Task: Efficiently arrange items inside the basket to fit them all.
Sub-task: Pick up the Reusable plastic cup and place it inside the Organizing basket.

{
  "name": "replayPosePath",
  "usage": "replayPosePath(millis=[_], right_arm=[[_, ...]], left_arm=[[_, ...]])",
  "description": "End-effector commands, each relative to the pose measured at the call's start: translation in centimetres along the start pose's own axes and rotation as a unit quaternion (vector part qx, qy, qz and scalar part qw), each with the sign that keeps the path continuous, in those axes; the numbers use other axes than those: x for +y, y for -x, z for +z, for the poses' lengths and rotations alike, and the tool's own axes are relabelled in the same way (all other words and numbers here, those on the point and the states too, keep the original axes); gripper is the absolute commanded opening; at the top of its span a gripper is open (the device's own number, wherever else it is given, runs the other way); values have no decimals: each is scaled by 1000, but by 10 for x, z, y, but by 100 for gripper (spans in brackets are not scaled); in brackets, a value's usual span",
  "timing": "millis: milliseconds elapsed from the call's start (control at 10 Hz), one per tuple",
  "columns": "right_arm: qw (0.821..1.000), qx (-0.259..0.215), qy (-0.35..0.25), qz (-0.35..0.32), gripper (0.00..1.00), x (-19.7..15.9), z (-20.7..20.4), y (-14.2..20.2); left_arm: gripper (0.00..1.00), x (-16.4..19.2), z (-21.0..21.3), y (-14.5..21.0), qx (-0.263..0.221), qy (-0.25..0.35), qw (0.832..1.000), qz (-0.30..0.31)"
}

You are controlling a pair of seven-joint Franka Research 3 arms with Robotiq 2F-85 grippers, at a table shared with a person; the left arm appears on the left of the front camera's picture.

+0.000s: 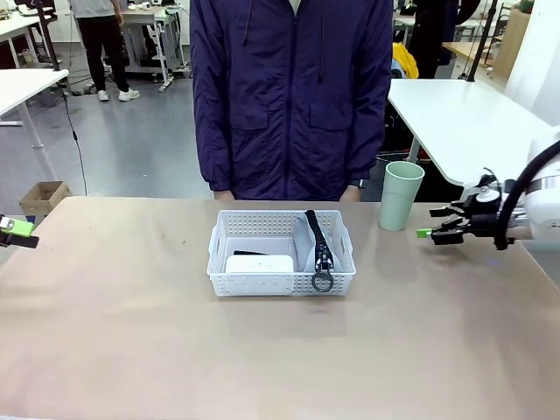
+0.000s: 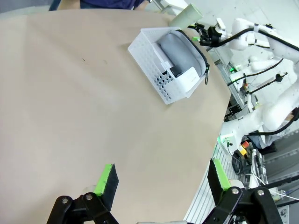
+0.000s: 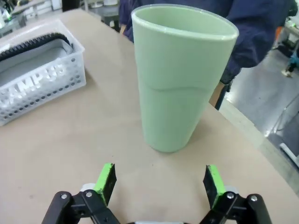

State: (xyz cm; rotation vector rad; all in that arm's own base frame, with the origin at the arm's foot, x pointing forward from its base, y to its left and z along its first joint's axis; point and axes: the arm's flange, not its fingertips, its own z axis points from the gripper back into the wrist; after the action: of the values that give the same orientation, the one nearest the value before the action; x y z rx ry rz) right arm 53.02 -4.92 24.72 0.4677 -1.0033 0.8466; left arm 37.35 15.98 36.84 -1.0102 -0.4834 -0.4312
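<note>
**Front view.** The basket [image 1: 280,278] sits at the middle of the table [image 1: 131,332]. A person [image 1: 291,96] stands at the far side, directly behind the basket. Inside the basket, the white box [image 1: 259,263] lies in the left half against the near wall. The grey pouch [image 1: 305,245] fills the right half, and its black strap [image 1: 318,238] runs toward the near wall. The ring [image 1: 322,282] hangs over that wall's rim. The green cup [image 1: 401,195] stands upright on the table, outside the basket, to its right and slightly farther back. The right gripper [image 1: 435,223] is right of the basket, just beside the cup, and points toward it. The left gripper [image 1: 17,232] is well to the left of the basket, at the picture's edge.

**Left wrist view.** The left gripper [image 2: 162,179] has its fingers spread wide with nothing between them, over bare table. The basket [image 2: 163,86] is well ahead, with the pouch [image 2: 180,53] and box [image 2: 187,79] in it. Beyond the basket are the cup [image 2: 185,15] and the right gripper [image 2: 205,35].

**Right wrist view.** The right gripper [image 3: 160,182] is spread wide and holds nothing. The cup [image 3: 180,88] stands upright just ahead of the fingertips, apart from them. The basket [image 3: 42,81] lies to the upper left, away from the cup, with the strap [image 3: 32,43] showing along its top.
</note>
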Motion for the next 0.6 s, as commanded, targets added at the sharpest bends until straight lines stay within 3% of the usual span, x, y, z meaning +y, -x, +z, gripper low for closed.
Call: replayPosePath(millis=[0,500], right_arm=[[999,-1,-28,15,100,-16,-21,1],[998,-13,-67,-12,100,-36,-57,10]], left_arm=[[100,-3,0,1,0,-1,1000,-1],[100,-3,0,1,0,-1,1000,-1]])
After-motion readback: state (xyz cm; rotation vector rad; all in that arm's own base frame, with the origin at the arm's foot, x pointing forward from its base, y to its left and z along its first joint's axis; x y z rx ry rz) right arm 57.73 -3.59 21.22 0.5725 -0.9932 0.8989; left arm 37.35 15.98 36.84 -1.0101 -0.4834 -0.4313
